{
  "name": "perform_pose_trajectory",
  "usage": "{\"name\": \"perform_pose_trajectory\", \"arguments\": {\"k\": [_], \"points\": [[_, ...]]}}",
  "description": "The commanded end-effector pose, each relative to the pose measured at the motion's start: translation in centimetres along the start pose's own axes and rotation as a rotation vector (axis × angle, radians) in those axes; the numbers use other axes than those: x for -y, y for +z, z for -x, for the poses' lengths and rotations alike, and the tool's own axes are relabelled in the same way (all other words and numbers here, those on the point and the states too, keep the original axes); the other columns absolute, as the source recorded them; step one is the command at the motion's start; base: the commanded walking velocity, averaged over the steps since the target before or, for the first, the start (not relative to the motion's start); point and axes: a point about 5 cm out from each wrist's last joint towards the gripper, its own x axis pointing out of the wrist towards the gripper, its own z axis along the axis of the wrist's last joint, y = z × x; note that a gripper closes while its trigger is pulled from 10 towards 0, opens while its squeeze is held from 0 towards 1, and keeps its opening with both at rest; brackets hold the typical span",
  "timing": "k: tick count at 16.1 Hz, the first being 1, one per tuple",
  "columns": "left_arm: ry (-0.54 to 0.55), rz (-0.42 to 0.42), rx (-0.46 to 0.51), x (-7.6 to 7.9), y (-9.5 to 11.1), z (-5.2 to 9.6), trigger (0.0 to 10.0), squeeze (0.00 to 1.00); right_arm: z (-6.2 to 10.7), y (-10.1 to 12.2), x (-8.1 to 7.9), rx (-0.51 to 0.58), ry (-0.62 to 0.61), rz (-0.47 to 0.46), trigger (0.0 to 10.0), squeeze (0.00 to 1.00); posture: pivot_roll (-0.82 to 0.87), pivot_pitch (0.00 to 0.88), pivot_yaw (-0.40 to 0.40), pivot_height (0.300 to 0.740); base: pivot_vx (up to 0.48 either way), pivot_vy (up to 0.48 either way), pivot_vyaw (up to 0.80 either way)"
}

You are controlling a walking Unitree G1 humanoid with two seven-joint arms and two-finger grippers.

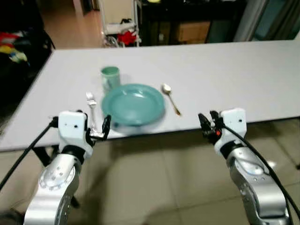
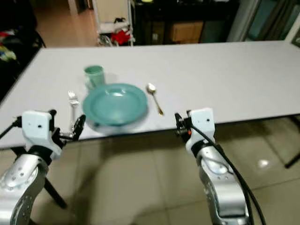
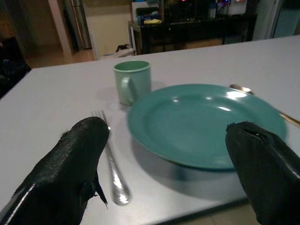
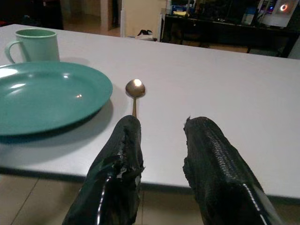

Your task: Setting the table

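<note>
Here the white table (image 1: 225, 79) carries a teal plate (image 1: 133, 104) flanked by fork (image 1: 91, 101), spoon (image 1: 170, 97) and green mug (image 1: 110, 76), while both arms reach level toward its near edge, left gripper (image 1: 98, 130) spread wide, right gripper (image 1: 206, 123) slightly parted, both empty.

The two eye views look forward and down from the head, standing back from the table (image 1: 225, 75) edge, and share nearly one scene, the right eye's shifted slightly sideways. The left wrist view sits low at table height, looking along the left gripper (image 3: 173, 168) across the near edge, close to the plate (image 3: 206, 122), fork (image 3: 112, 164) and cup (image 3: 132, 80) ahead of its fingers. The right wrist view looks likewise along the right gripper (image 4: 161, 154), the spoon (image 4: 135, 91) just ahead. Both wrist views share plate, cup and spoon
</note>
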Motion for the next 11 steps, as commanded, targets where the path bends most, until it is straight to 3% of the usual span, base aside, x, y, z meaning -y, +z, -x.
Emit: {"name": "perform_pose_trajectory", "arguments": {"k": [1,3,4,5,6,7,11], "points": [[0.014,-0.012,-0.002,-0.2,0.0,0.1,10.0,0.0,-0.2,0.3,-0.5,0.012,0.032,-0.016,10.0,0.0,0.09,0.0,0.004,0.74,0.0,-0.48,0.0],[0.019,-0.012,-0.004,-0.2,-0.1,0.1,10.0,0.0,-0.2,0.3,-0.6,0.016,0.063,0.002,10.0,0.0,0.09,0.0,-0.002,0.74,0.0,-0.48,0.0],[0.02,-0.013,0.002,0.0,-0.1,0.0,10.0,0.0,-0.1,0.2,-0.6,0.009,0.071,0.012,10.0,0.1,0.1,0.0,-0.008,0.74,0.0,-0.39,0.0],[0.019,0.001,0.001,0.1,-0.1,-0.1,10.0,0.0,-0.2,0.4,-0.6,0.014,0.082,0.022,10.0,0.79,0.09,0.0,-0.011,0.74,0.0,0.0,0.8],[0.036,0.015,-0.008,0.0,-0.3,0.0,10.0,0.0,-0.5,0.6,-0.8,0.023,0.094,0.026,10.0,0.93,0.1,0.0,-0.016,0.74,0.0,0.0,0.8],[0.048,0.017,-0.014,-0.2,-0.4,0.1,10.0,0.0,-0.7,0.7,-0.9,0.025,0.099,0.028,10.0,1.0,0.1,0.0,-0.019,0.74,0.0,0.0,0.8],[0.098,-0.013,-0.05,-1.2,-1.0,0.4,10.0,0.0,-0.5,0.3,-1.1,0.007,0.133,0.043,10.0,1.0,0.09,0.0,-0.018,0.74,0.0,0.0,0.8]]}}
